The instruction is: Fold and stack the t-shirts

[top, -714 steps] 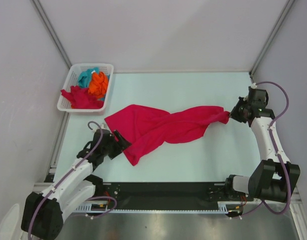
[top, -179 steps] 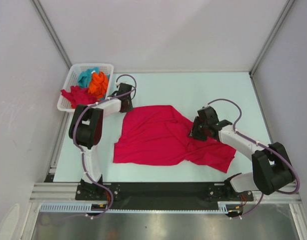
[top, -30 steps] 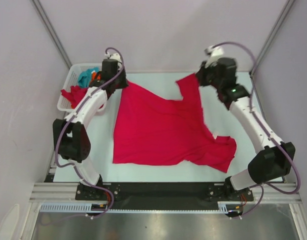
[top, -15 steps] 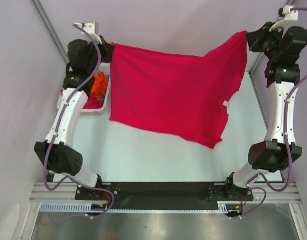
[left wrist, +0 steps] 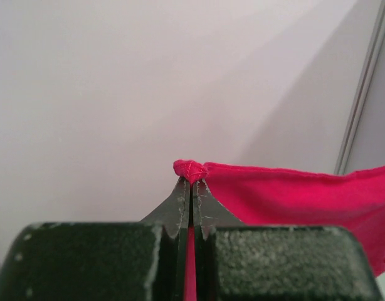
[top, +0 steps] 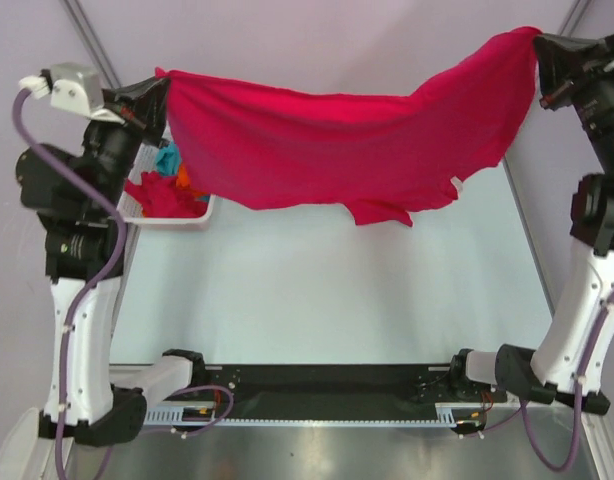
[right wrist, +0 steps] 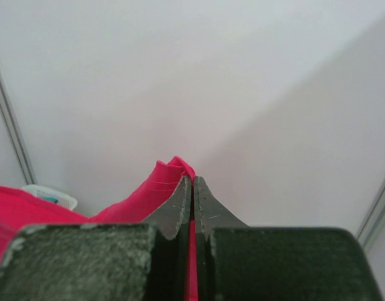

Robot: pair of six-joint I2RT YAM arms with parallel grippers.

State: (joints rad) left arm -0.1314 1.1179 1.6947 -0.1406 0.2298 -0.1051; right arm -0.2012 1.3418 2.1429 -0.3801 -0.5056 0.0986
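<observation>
A crimson red t-shirt (top: 357, 140) hangs spread in the air high above the table, sagging in the middle. My left gripper (top: 157, 88) is shut on its left corner; in the left wrist view the red hem (left wrist: 191, 169) bunches at the tips of my left gripper (left wrist: 191, 183). My right gripper (top: 539, 42) is shut on the shirt's right corner, and in the right wrist view the cloth (right wrist: 161, 188) runs off to the left of that gripper (right wrist: 192, 182). More t-shirts, red (top: 162, 195), teal (top: 167, 158) and orange (top: 184, 178), lie in the basket, partly hidden by the hanging shirt.
The white lattice basket (top: 177, 220) stands at the table's far left, also small in the right wrist view (right wrist: 51, 195). The pale green table (top: 327, 290) lies below. Metal frame posts (top: 87, 40) stand at the back corners. Both arms reach up tall at the sides.
Both arms have lifted the red t-shirt from the table high into the air and drawn it out wide between them. It now hangs clear of the table.
</observation>
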